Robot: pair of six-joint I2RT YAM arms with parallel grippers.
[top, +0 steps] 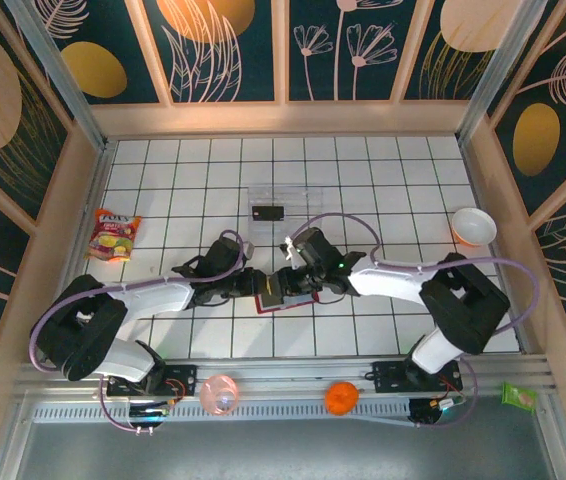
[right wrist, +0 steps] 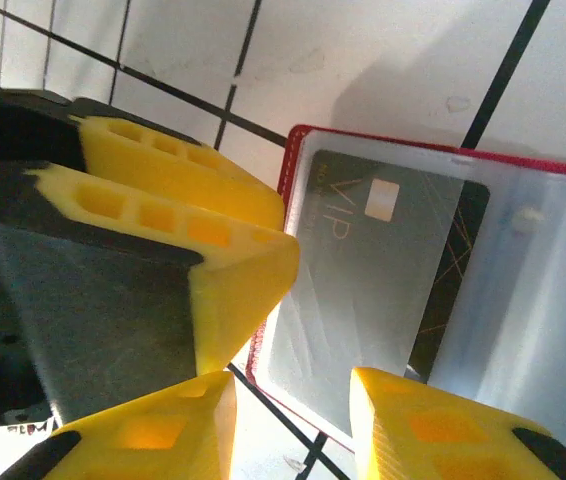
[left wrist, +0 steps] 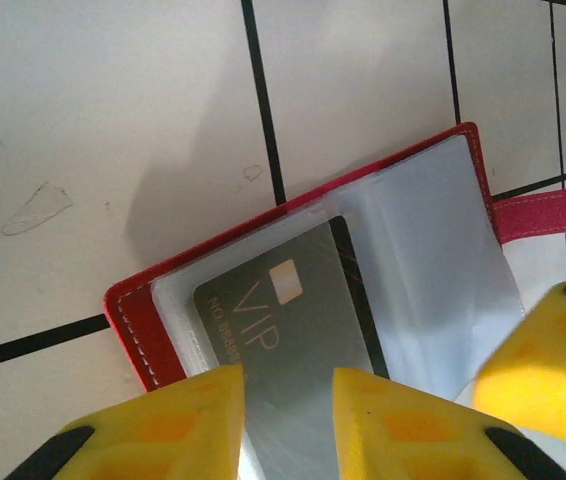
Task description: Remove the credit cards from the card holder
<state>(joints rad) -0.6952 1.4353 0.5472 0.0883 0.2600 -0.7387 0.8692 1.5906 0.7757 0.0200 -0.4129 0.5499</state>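
Since the thin grey VIP credit card [left wrist: 293, 320] sits in a clear pocket [left wrist: 433, 270] of the open red card holder [left wrist: 133, 330] flat on the white tiled counter [left wrist: 113, 120], it looks light, stiff and slick (best pinched at the pocket's mouth), with the left gripper [left wrist: 288, 400] and right gripper [right wrist: 291, 400] over it, jaws narrowly apart and empty.

**Top external:** fixed high above and on the near side of the card holder [top: 285, 299], looking down over the whole table [top: 383, 200]. **Left wrist, right wrist:** each very close above the card holder, looking down from opposite sides. Both share its open pocket and the credit card [left wrist: 293, 320].
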